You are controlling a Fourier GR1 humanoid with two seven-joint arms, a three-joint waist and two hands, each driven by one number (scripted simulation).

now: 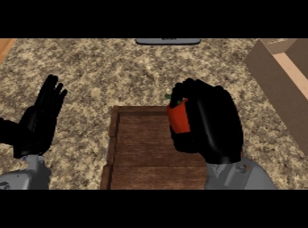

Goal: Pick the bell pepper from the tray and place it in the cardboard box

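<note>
The right hand has its fingers curled round the pepper above the tray, the box waits unfilled to the right of it, and the left hand rests open.

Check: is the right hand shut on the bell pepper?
Shut on it: the right hand curls round the red bell pepper, above the tray.

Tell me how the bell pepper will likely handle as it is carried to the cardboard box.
The red bell pepper looks smooth-skinned, so it may slide in the right robot hand curled round it. Its rounded body would probably roll if released over the wooden tray. It keeps its shape in the hold, suggesting stiffness.
</note>
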